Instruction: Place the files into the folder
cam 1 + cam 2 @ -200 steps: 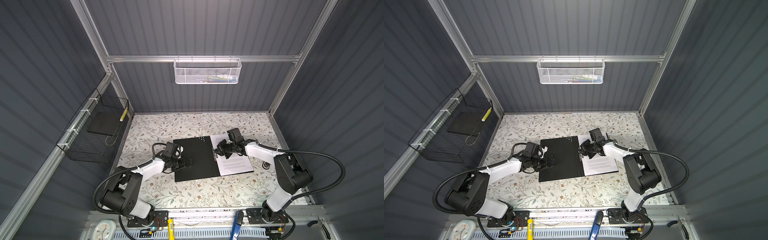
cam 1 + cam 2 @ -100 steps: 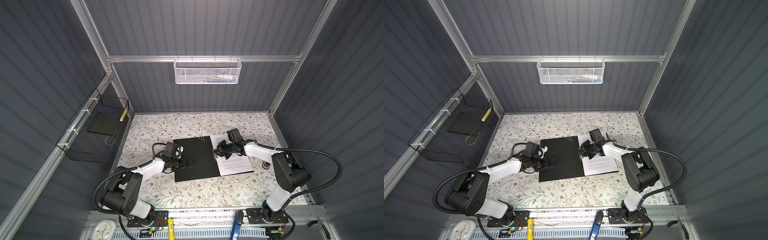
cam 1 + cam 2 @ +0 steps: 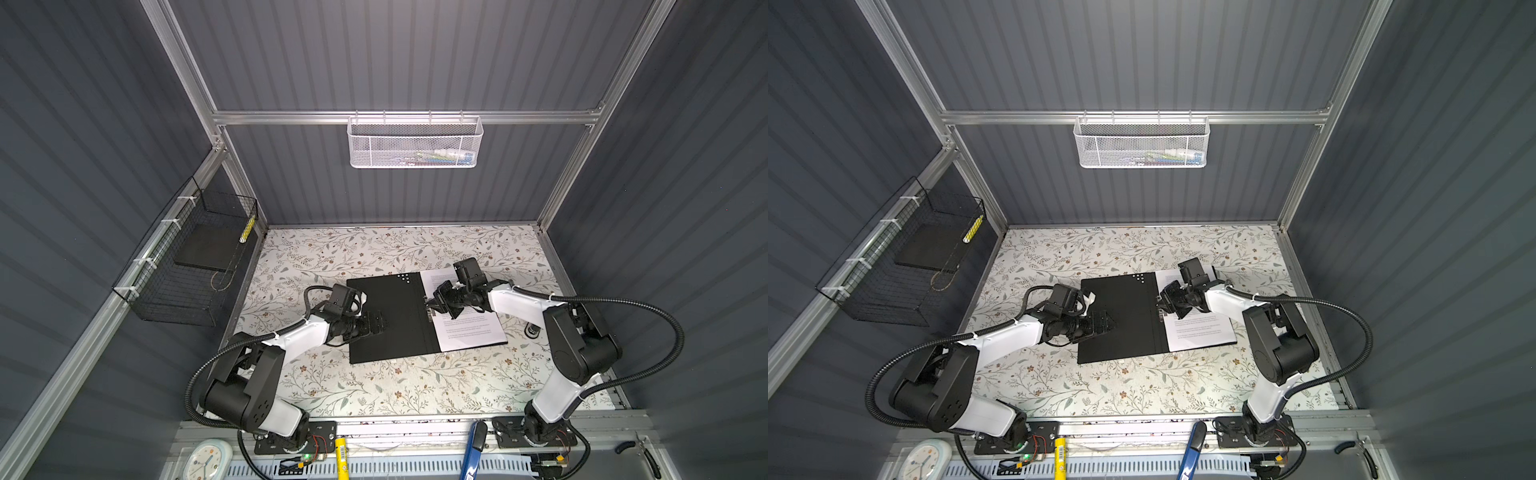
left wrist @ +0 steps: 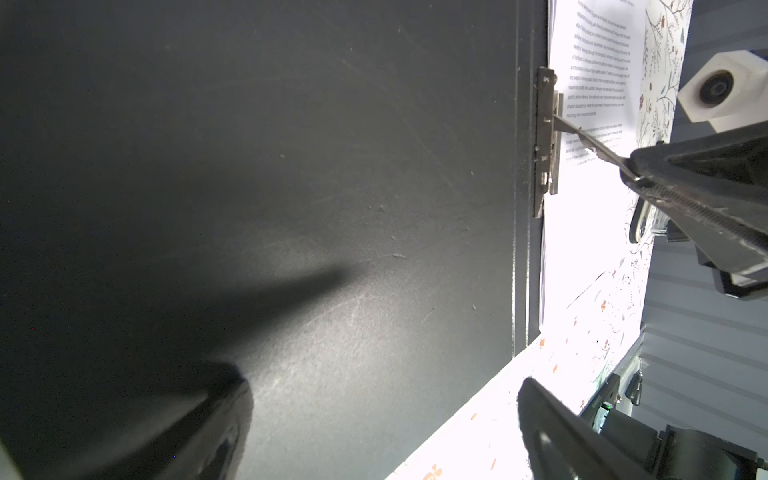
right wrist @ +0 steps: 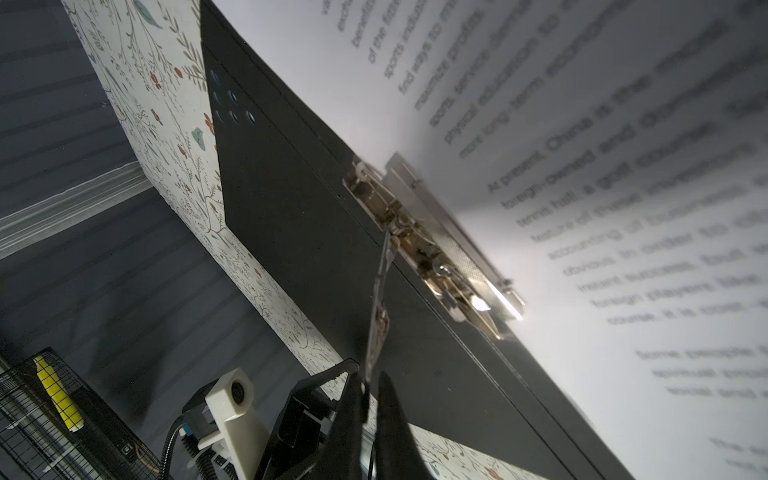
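**Folder** (image 3: 390, 320) (image 3: 1121, 318): lies open and flat at the middle of the floral table (image 3: 374, 386), black inside facing up. A cluster of small punched holes (image 3: 403, 277) sits by its far edge.

**Files** (image 3: 469, 328) (image 3: 1200, 330): white sheets with printed paragraphs, lying on the folder's right leaf with their inner edge against the spine. The stack covers almost all of that leaf.

**Clamp** (image 5: 436, 249) (image 4: 546, 137): a metal fitting on the folder's spine, at the inner edge of the files. Its flat bar rests along the edge of the sheets. Its thin lever (image 5: 380, 299) (image 4: 590, 145) stands raised off the folder.

**Right pincer** (image 5: 370, 386) (image 3: 432, 305): above the folder's spine, reaching in from the files' side. Its jaws are pressed together on the free end of the lever.

**Left pincer** (image 4: 384, 384) (image 3: 376, 326): over the folder's left leaf, near the outer edge. Its jaws are spread wide apart with nothing between them. Whether it touches the leaf cannot be told.

**White mesh basket** (image 3: 415, 143): hung high on the back wall, beyond the folder's far edge.

**Black wire basket** (image 3: 187, 266): on the side wall, well apart from the folder on its left-leaf side.
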Tool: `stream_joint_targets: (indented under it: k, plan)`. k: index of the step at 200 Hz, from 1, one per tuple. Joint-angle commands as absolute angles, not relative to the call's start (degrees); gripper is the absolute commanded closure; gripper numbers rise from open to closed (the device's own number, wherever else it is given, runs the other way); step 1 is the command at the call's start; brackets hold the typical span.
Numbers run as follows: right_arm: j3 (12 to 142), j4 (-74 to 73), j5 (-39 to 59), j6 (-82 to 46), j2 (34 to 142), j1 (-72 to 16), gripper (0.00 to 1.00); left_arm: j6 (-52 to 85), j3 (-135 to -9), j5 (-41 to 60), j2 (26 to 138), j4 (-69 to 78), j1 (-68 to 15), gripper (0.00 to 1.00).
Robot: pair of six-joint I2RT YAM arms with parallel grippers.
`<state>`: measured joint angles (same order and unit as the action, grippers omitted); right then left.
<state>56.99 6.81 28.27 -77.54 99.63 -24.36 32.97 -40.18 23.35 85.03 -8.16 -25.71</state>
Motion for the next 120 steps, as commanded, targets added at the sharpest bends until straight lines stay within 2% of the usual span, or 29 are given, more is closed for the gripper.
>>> stream_joint_targets:
  k: [1,23,120]
  plan:
    - [56.0,7.0,28.4,-77.4,100.0,-24.0,0.93,32.6,-40.7,23.3,85.1,-9.6,-25.6,0.00]
    - [56.0,6.4,28.5,-77.5,100.2,-24.1,1.00,33.7,-40.7,21.9,85.2,-10.6,-25.2,0.00]
    - [66.4,1.7,30.1,-78.9,107.3,-25.7,1.00,38.7,-39.7,17.1,85.7,-16.3,-15.5,0.00]
